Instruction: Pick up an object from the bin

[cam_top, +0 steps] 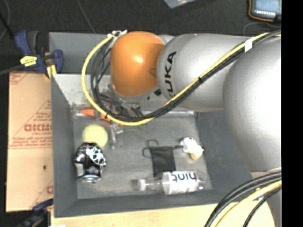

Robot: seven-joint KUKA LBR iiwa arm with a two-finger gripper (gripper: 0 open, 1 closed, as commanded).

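Clear plastic bottle (170, 182) labelled "hint" lies along the bin's (62, 145) near wall, with a black-and-white patterned cup (90, 162) to its left. Mid-floor lie a black pouch (162, 159) and a small white lump (191, 147). Farther back, under the arm's orange cover, the gripper (113, 129) hangs just beside a yellow-green ball (94, 135), with an orange piece (86, 112) behind. Whether it is open or closed cannot be told.

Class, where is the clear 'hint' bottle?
In the camera view, the hint bottle lies on its side along the lower wall of the bin, right of centre, just below the black pouch.
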